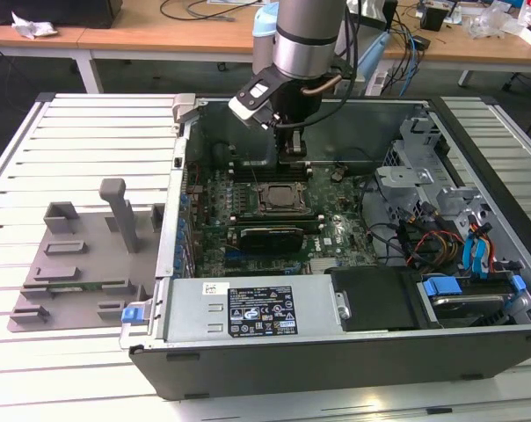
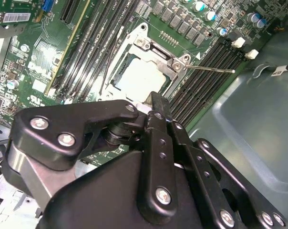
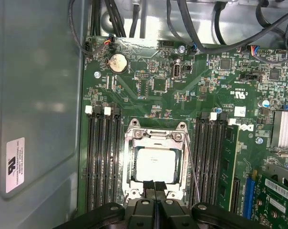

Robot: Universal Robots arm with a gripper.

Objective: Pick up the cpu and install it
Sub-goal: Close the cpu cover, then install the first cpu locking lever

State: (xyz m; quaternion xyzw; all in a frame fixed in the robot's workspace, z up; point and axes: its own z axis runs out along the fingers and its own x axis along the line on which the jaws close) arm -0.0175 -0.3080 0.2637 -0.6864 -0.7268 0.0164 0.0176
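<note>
An open computer case (image 1: 336, 360) lies on its side on a slatted white table (image 1: 19, 158). 1 robot arm reaches down into the case, and its gripper (image 1: 294, 151) is just behind the dark metal-framed socket (image 1: 279, 200) on the green motherboard (image 1: 340, 233). At the exterior view's left, a grey plastic fixture plate (image 1: 72, 264) with upright posts sits on the table, well apart from the arm. Both wrist views look in close. The cpu (image 3: 156, 164), a pale silver square, lies flat inside the socket frame, and the second wrist view shows it (image 2: 140, 78) from a slant. The gripper's (image 3: 154, 185) 2 black fingers are pressed together, holding nothing, with their tips over 1 edge of the frame. Whether they touch it cannot be told. The first wrist view adds rows of memory slots (image 3: 102, 157) on both sides of the socket and a coin battery (image 3: 118, 62). The second wrist view adds a thin metal lever (image 2: 210, 69) jutting out beside the socket.
</note>
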